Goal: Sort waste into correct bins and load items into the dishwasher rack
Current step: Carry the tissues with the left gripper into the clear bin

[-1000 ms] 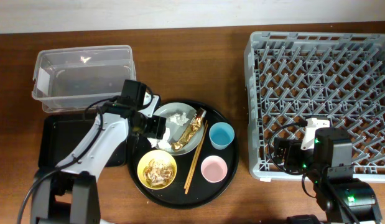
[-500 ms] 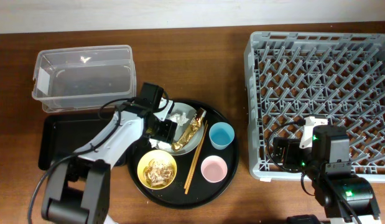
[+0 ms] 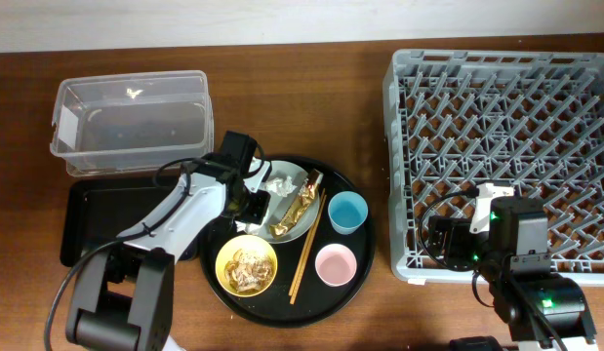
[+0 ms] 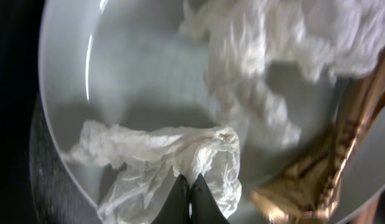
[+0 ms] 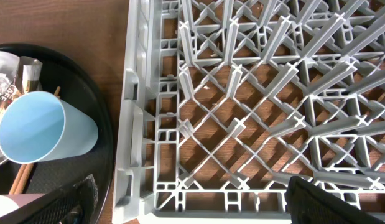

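On the pale plate (image 3: pixel 294 230) lie two crumpled white tissues and a gold wrapper (image 3: pixel 300 206). My left gripper (image 3: pixel 255 206) is down at the plate's left side, shut on the nearer tissue (image 4: pixel 161 155); its fingertips (image 4: pixel 190 186) pinch a fold of it. The other tissue (image 4: pixel 267 43) and the wrapper (image 4: pixel 329 168) lie loose beyond. A yellow bowl (image 3: pixel 247 265) holds food scraps. The blue cup (image 3: pixel 347 212), pink cup (image 3: pixel 335 264) and chopsticks (image 3: pixel 306 249) lie on the round tray. My right gripper (image 5: pixel 198 205) hangs open over the front left corner of the rack (image 3: pixel 506 136).
The round black tray (image 3: pixel 360 283) carries the dishes. A clear tub (image 3: pixel 131 122) stands at the back left, with a shallow black tray (image 3: pixel 101 224) just in front of it, under my left arm. The blue cup (image 5: pixel 43 127) stands close to the rack's left wall (image 5: pixel 139 124).
My left gripper moved right onto the plate, then closed on the nearer tissue. The right arm has stayed where it was, still open.
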